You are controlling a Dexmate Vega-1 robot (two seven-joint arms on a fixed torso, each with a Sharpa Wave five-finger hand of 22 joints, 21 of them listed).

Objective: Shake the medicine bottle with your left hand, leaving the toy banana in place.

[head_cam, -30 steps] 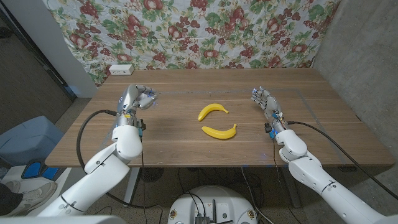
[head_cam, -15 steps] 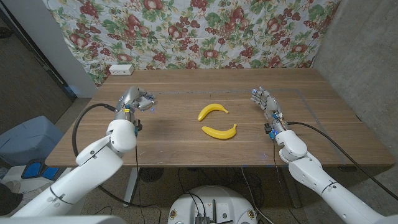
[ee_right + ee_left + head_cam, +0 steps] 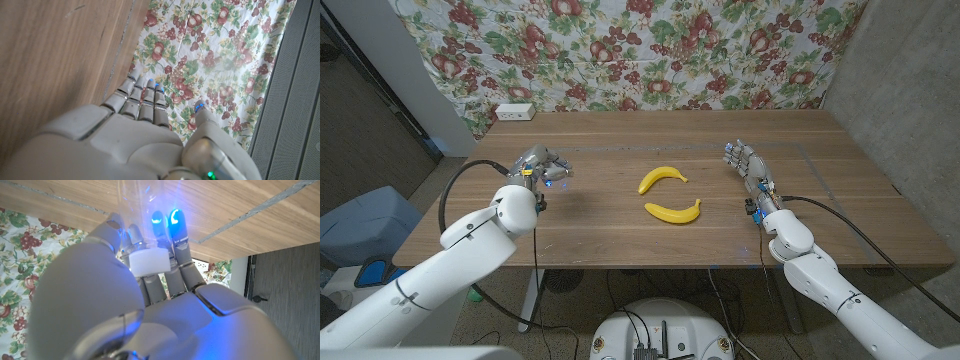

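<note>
Inspection ran from the robot's left side to its right. Left hand (image 3: 542,166) was over the left part of the wooden table (image 3: 620,235), its fingers (image 3: 176,227) curled round the medicine bottle (image 3: 145,210). The left wrist view showed a clear body and a white cap (image 3: 148,261) held between the fingers and the thumb, with the lit fingertips pressed against the plastic. From the head view, the bottle itself was mostly hidden inside the grasp, but it was held clear of the wood.

Two toy bananas (image 3: 661,178) (image 3: 673,211) lay near the table's middle, close together but apart, and well apart from either hand. A white power strip (image 3: 514,112) sat at the far edge against the flowered cloth (image 3: 650,50).

Right hand (image 3: 745,165) waited at the right side of the table, holding nothing, its fingers (image 3: 142,97) straight and close together and the thumb set off to one side.

Assessment: the grasp appeared complete, and the shaking step was in hand or about to begin. The next move called for a short back-and-forth of the left wrist, with the grip kept firm enough that the smooth bottle did not slip. The motion should remain over the left part of the table, so that the bananas went undisturbed.
</note>
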